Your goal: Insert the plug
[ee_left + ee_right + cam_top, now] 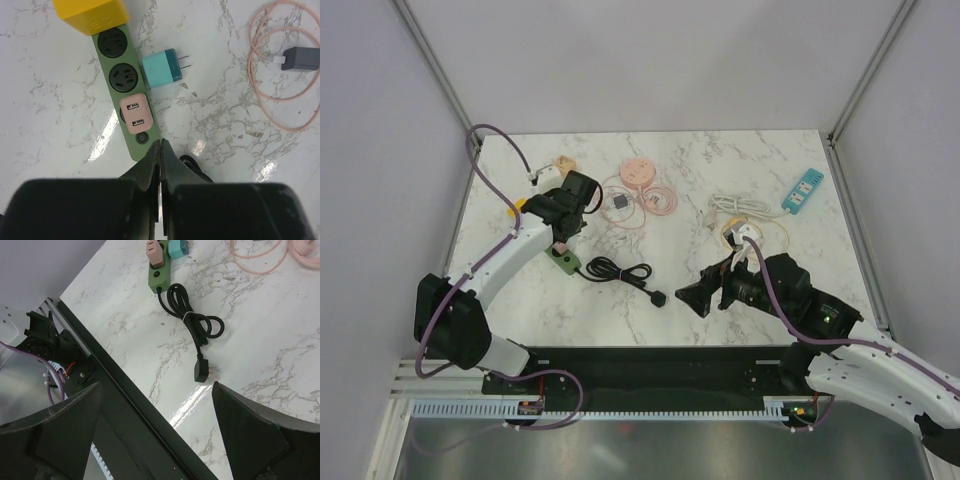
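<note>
Hovering over the matte green power strip [118, 60], left claw [160, 145] pressed together; right claw [155, 390] spread.

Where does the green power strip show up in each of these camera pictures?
Top external: the green power strip lies left of centre, mostly hidden under the left arm.
Left wrist: upper middle, running diagonally.
Right wrist: at the top edge, only one end in the picture.
Shared landmark: the pink adapter plugged into it.
</note>
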`<state>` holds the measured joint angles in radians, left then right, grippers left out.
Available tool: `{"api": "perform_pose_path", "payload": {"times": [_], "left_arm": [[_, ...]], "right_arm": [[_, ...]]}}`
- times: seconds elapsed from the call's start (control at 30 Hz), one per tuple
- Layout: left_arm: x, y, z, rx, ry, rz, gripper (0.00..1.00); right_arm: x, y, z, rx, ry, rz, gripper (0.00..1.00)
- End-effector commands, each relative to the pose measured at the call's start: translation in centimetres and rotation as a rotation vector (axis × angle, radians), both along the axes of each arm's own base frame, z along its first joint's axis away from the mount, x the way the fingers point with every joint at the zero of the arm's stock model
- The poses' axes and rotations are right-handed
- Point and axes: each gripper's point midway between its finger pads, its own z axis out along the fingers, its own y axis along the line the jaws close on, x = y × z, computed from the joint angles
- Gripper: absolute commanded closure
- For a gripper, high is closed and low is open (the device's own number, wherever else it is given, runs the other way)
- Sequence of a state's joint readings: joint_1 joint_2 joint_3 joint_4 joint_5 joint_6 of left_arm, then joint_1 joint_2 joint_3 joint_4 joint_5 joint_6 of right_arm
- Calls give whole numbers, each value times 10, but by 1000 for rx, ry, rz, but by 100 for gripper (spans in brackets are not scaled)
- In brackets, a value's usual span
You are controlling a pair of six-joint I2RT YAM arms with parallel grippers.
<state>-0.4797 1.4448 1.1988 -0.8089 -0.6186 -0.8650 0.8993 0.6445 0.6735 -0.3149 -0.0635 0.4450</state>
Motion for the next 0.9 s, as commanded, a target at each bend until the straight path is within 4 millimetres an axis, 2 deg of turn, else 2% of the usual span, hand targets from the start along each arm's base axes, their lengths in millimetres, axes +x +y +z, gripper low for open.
{"api": "perform_pose_path", "payload": {"times": [0.0,0.1,0.27,0.37,0.47,0.63,0.73,0.87], "left_arm": [[9,3,-10,74,25,-46,98],[10,7,-32,81,76,-29,98],[5,18,-55,118,123,22,98],[7,14,-53,106,120,12,98],[15,9,-35,100,90,-28,98],[15,18,-14,130,36,-23,98],[16,26,-17,157,49,-10,98],[10,30,-40,156,107,9,98]], "right_arm": [[3,3,17,36,-11,-8,2],[3,3,14,32,-4,-14,2],[5,3,13,22,2,-25,2],[7,3,15,24,5,-34,2],[10,5,14,18,9,-38,2],[15,10,13,4,29,-45,2],[16,13,12,-1,33,-47,2],[21,13,8,-13,48,-70,2]]}}
